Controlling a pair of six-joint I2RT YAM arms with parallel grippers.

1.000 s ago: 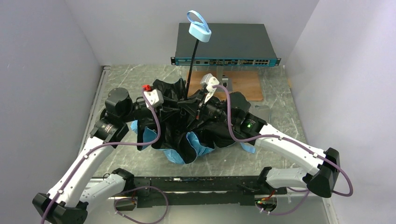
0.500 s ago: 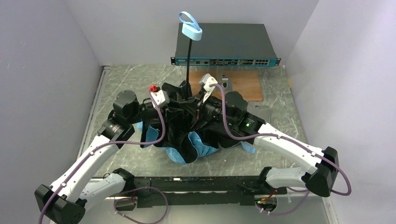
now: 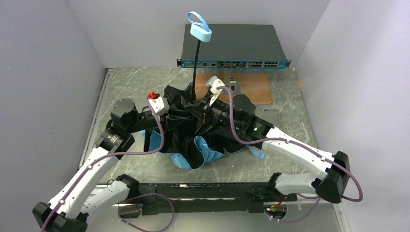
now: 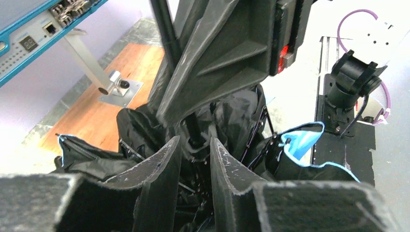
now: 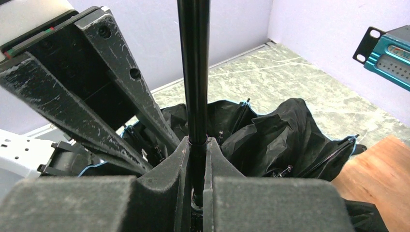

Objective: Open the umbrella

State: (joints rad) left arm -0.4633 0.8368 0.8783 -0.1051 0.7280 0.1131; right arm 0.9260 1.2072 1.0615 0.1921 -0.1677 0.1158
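Observation:
The umbrella (image 3: 193, 140) lies crumpled mid-table, black underside up, with sky-blue edges showing. Its thin black shaft (image 3: 195, 67) rises to the pale-blue handle (image 3: 200, 33) with its loop strap. My right gripper (image 3: 200, 115) is shut on the shaft's lower part; in the right wrist view the fingers (image 5: 181, 159) clamp the shaft (image 5: 194, 72). My left gripper (image 3: 185, 116) sits just left of the shaft base over the folds. In the left wrist view its fingers (image 4: 162, 162) stand a little apart, with the shaft (image 4: 167, 34) beyond their tips and the canopy (image 4: 237, 116) below.
A dark network switch (image 3: 232, 46) with a teal front stands at the back. A wooden board (image 3: 254, 87) with a small metal bracket (image 3: 233, 82) lies in front of it. Grey walls close in left, right and behind.
My left arm pushed right toward the shaft, then drew back left a little. The handle swung slightly left. The right gripper kept its hold on the shaft.

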